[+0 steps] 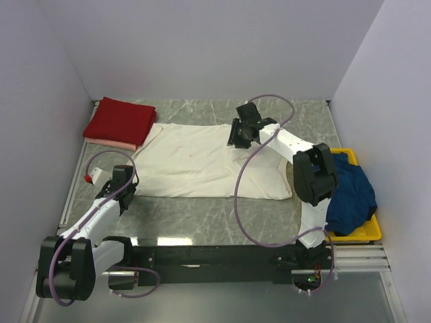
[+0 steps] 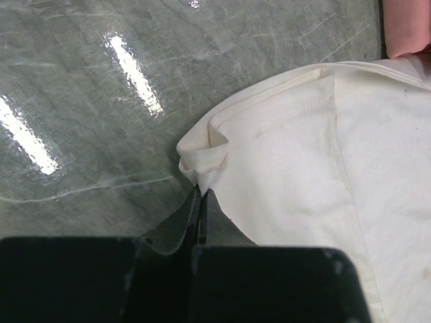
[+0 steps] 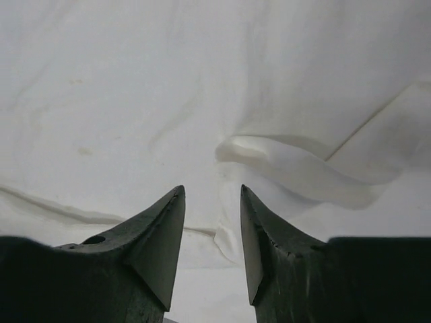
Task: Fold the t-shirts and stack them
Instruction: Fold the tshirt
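Observation:
The large cream t-shirt (image 1: pixel 202 161) lies spread flat mid-table. My left gripper (image 1: pixel 124 178) sits at its near-left corner; in the left wrist view the jaws are shut (image 2: pixel 202 192), pinching the bunched hem corner (image 2: pixel 199 158). Over the shirt's far right part hovers my right gripper (image 1: pixel 241 134), its jaws open (image 3: pixel 211 188) with nothing between them, above a rumpled fold (image 3: pixel 283 161). A folded dark red t-shirt (image 1: pixel 121 120) rests on a folded pink one (image 1: pixel 111 142) at the back left. The navy blue t-shirt (image 1: pixel 350 192) lies crumpled in the bin.
A yellow plastic bin (image 1: pixel 367 232) stands at the right edge of the table, beside the right arm's base. White walls close in the table on the left, back and right. A strip of pink cloth (image 2: pixel 407 27) shows beyond the cream shirt in the left wrist view.

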Action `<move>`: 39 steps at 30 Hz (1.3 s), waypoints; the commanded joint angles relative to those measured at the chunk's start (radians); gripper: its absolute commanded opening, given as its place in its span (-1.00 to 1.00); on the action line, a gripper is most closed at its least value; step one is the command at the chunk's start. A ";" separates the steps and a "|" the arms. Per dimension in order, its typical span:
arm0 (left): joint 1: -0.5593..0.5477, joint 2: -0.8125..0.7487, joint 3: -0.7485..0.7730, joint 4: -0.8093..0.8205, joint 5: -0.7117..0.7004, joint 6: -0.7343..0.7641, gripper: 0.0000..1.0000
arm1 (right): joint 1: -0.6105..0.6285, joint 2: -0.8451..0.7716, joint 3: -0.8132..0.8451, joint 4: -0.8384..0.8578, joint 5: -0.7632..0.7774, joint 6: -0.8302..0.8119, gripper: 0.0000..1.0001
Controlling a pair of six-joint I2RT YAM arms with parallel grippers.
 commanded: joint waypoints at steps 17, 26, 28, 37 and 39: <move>0.003 -0.005 0.036 0.021 0.007 0.024 -0.99 | 0.124 0.231 0.352 -0.264 0.380 -0.067 -0.18; 0.003 -0.006 0.036 0.021 0.007 0.026 -0.99 | 0.158 0.251 0.362 -0.291 0.443 -0.066 -0.25; 0.003 -0.008 0.036 0.020 0.008 0.024 -0.99 | 0.160 0.255 0.368 -0.294 0.437 -0.069 -0.49; 0.003 -0.013 0.034 0.018 0.008 0.024 -0.99 | 0.178 0.253 0.388 -0.299 0.431 -0.072 -1.00; 0.003 -0.013 0.034 0.017 0.008 0.024 -0.99 | 0.187 0.247 0.389 -0.294 0.431 -0.080 -1.00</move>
